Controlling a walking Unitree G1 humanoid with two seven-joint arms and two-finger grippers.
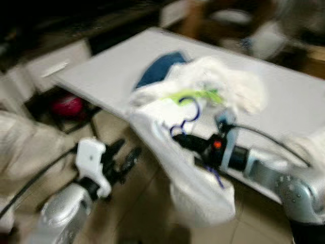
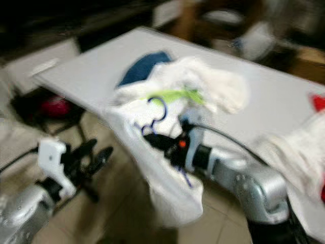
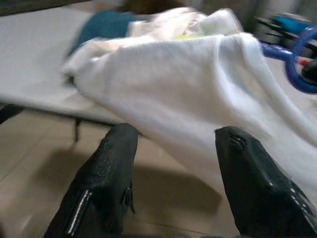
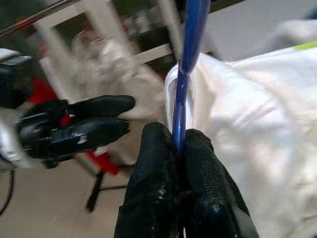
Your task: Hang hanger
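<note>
Blue hanger (image 1: 189,113) sits at frame centre, hook up, w/ a white garment (image 1: 195,188) draped on it and hanging off the bench (image 1: 299,107) edge toward 6 o'clock. Right gripper (image 4: 181,148) has its jaws closed tight on the hanger's thin blue rod (clear in the right wrist view), arm coming in from 4 o'clock. Left gripper (image 1: 124,157) is at 8 o'clock of the hanger, just beside the cloth but apart from it, jaws spread wide w/ nothing between them. More clothes heaped at 12 o'clock on the bench: white pile (image 1: 223,81), dark blue item (image 1: 160,68), lime-green strip (image 1: 195,95). Tiled floor (image 1: 137,213) below. Head views are blurred.
</note>
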